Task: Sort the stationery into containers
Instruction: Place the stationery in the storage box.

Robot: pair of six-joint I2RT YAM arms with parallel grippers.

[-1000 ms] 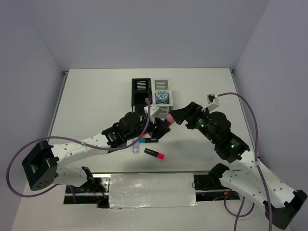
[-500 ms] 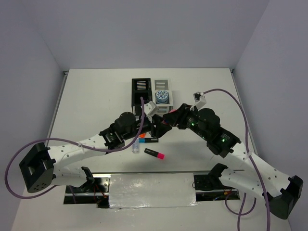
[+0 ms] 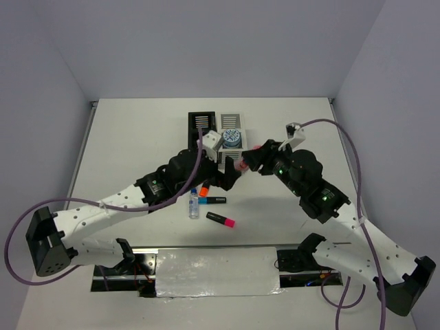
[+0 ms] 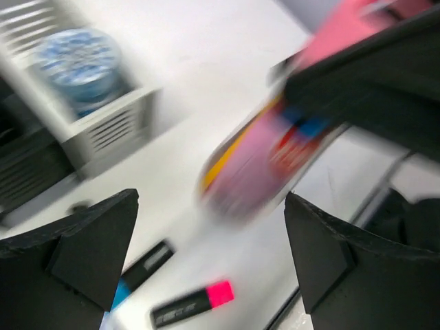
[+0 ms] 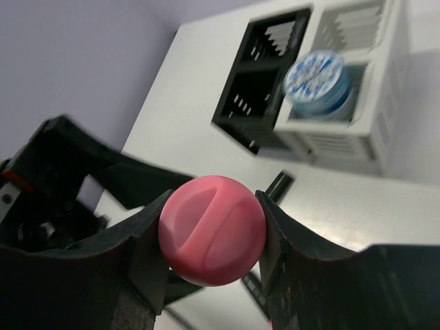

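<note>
Our right pincer [image 5: 212, 237] is clenched around the middle of the pink tube [image 4: 258, 158]. It holds the tube in the air above the surface [image 3: 137, 137], just on the near side of the white organiser [image 5: 337, 144]. Our left pincer [image 4: 210, 247] is released, its fingers wide on either side of the tube's body and not touching it.

We see these risks:
- **Slip:** we grip only the tube's middle, so the long body could swing or slide out on a quick move.
- **Collision:** the two pincers sit very close, so pulling the left one out at an angle could clip the tube and knock it loose.
- **Blocked slot:** a blue roll [image 5: 316, 79] already fills one white compartment, so lowering there would likely jam. The black organiser [image 5: 258, 89] beside it could be nudged.
- **Dropped tube:** it would land among the highlighters [image 3: 221, 219] and bottle [image 3: 194, 205] lying nearer.
</note>
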